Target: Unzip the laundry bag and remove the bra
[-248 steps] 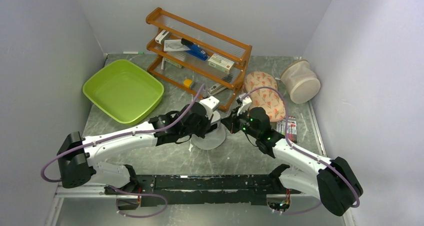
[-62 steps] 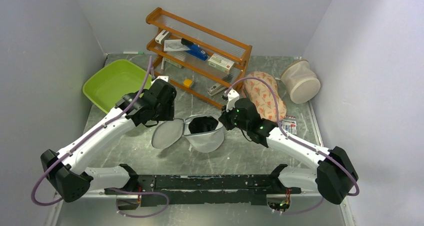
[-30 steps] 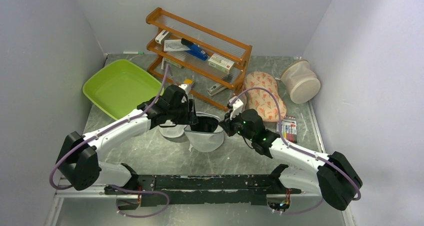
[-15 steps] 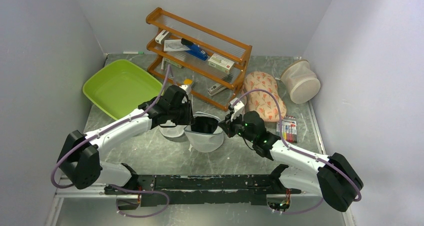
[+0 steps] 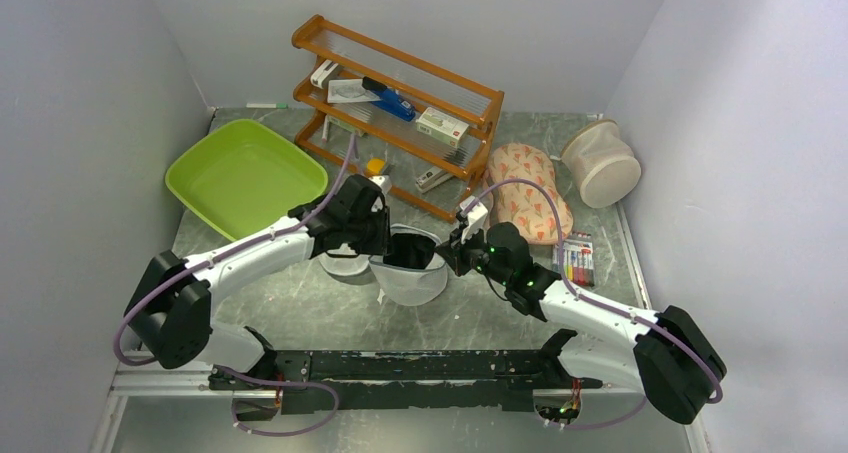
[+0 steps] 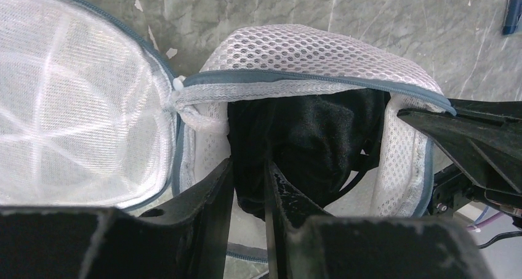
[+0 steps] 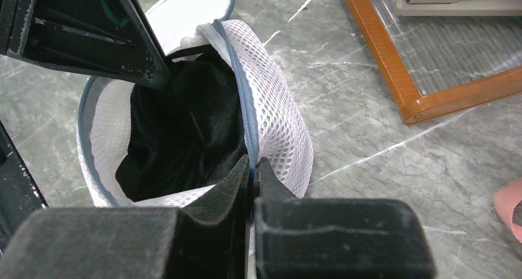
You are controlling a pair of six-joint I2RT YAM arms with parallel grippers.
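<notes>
The laundry bag lies unzipped on the table, its round lid flopped open to the left. The black bra fills the opening. My left gripper reaches into the bag's left side. In the left wrist view, my left gripper is closing on an edge of the bra, beside the lid and the mesh wall. My right gripper is shut on the bag's right rim. The right wrist view shows it pinching the zip edge of the bag, with the bra inside.
A green tray sits at the back left. A wooden rack stands behind the bag, its corner close by. An orange-patterned pouch, a beige mesh cylinder and markers lie to the right.
The bag went from zipped to open, lid pulled left. My left gripper then swung back from the left into the opening and is closing on the bra. My right gripper kept holding the rim.
</notes>
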